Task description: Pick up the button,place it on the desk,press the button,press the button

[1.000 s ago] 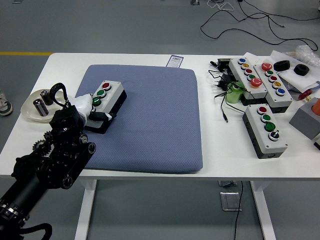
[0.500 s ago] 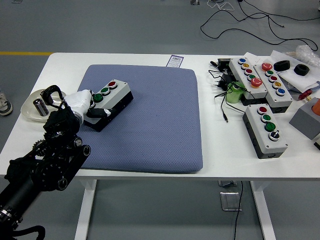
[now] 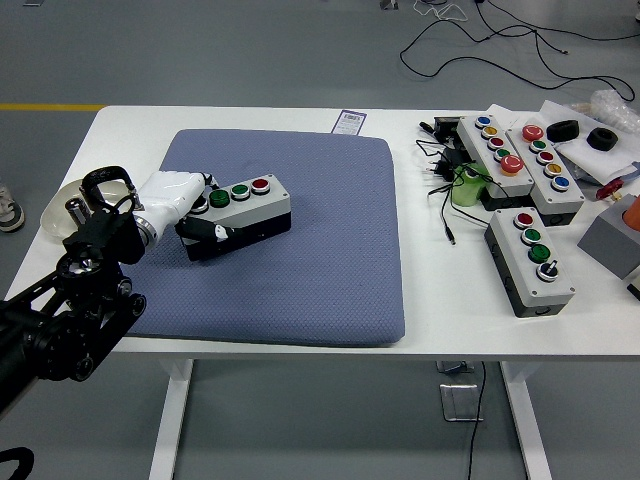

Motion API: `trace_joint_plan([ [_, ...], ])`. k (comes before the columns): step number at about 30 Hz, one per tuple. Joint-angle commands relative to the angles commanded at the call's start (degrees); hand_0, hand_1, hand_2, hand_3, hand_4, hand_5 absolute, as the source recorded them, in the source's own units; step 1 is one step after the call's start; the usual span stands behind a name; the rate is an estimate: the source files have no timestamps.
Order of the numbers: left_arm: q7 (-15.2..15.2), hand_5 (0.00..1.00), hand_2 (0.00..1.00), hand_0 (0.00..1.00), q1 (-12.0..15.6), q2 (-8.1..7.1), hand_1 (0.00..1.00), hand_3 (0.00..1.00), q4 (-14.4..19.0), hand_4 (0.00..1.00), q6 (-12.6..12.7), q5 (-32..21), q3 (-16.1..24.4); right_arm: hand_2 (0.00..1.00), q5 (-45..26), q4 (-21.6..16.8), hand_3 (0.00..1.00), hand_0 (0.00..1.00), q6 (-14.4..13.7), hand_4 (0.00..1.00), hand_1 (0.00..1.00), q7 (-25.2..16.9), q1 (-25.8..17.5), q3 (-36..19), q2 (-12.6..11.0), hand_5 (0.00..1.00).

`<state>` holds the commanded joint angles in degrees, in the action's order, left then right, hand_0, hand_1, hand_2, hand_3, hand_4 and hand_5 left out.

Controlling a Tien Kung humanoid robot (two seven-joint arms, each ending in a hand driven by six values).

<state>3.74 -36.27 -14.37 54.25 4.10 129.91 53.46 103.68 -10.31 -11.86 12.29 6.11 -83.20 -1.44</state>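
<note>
One left hand (image 3: 178,200) reaches in low, fingers clamped on the button box (image 3: 238,213) over the blue pad (image 3: 320,250).

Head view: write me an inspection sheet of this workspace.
Surface: white table with a blue mat.
Job's things: button box on the mat, red and green buttons up.
Clutter: three more button boxes, green bottle, dish at left.
Grippers: left robot hand grips the box's left end; right not in view.
Cables: black leads on the table, more on the floor.
Surroundings: grey floor, a person's shoe at the left edge.
</note>
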Motion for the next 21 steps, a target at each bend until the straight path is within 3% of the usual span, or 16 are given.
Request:
trace_joint_plan([
  [4, -9.61, 0.002, 0.299, 0.167, -0.24, -2.76, 0.263, 0.437, -2.08, 0.657, 4.7, -3.2, -3.54, 0.674, 0.09, 0.0, 0.624, 0.673, 0.05, 0.31, 0.658, 0.07, 0.02, -0.08, 0.02, 0.173],
  [5, -11.72, 0.432, 0.285, 0.108, -0.23, -3.4, 0.23, 0.477, -2.27, 0.838, 5.88, -4.21, -4.33, 0.674, 0.09, 0.0, 0.624, 0.673, 0.05, 0.31, 0.658, 0.07, 0.02, -0.09, 0.02, 0.173],
  [8, -18.32, 0.432, 0.285, 0.108, -0.14, -5.68, 0.23, 0.477, -2.48, 0.838, 10.22, -8.6, -7.21, 0.674, 0.02, 0.0, 0.624, 0.673, 0.09, 0.31, 0.658, 0.1, -0.01, -0.18, 0.05, 0.173],
  [9, -19.56, 0.432, 0.285, 0.108, -0.12, -6.04, 0.23, 0.477, -2.47, 0.838, 11.14, -9.43, -7.7, 0.674, 0.07, 0.0, 0.624, 0.673, 0.1, 0.31, 0.658, 0.11, -0.01, -0.21, 0.06, 0.173],
  [10, -20.98, 0.502, 0.274, 0.104, -0.12, -6.63, 0.209, 0.469, -2.42, 0.882, 12.53, -10.48, -8.66, 0.674, 0.18, 0.0, 0.624, 0.673, 0.11, 0.31, 0.658, 0.14, 0.0, -0.31, 0.1, 0.173],
  [12, -23.14, 0.502, 0.274, 0.104, -0.22, -7.45, 0.209, 0.469, -2.29, 0.882, 15.05, -12.07, -10.41, 0.674, 0.24, 0.0, 0.624, 0.673, 0.12, 0.31, 0.658, 0.19, -0.02, -0.42, 0.16, 0.173],
  [17, -25.39, 0.524, 0.272, 0.103, -0.38, -7.92, 0.206, 0.464, -2.03, 0.883, 18.55, -14.23, -12.27, 0.674, 0.56, 0.0, 0.624, 0.673, 0.17, 0.31, 0.658, 0.25, -0.07, -0.54, 0.22, 0.173],
  [21, -25.35, 0.524, 0.272, 0.103, -0.6, -7.63, 0.206, 0.464, -2.49, 0.883, 18.6, -13.91, -13.41, 0.674, 0.54, 0.0, 0.624, 0.673, 0.18, 0.31, 0.658, 0.29, -0.09, -0.45, 0.25, 0.173],
])
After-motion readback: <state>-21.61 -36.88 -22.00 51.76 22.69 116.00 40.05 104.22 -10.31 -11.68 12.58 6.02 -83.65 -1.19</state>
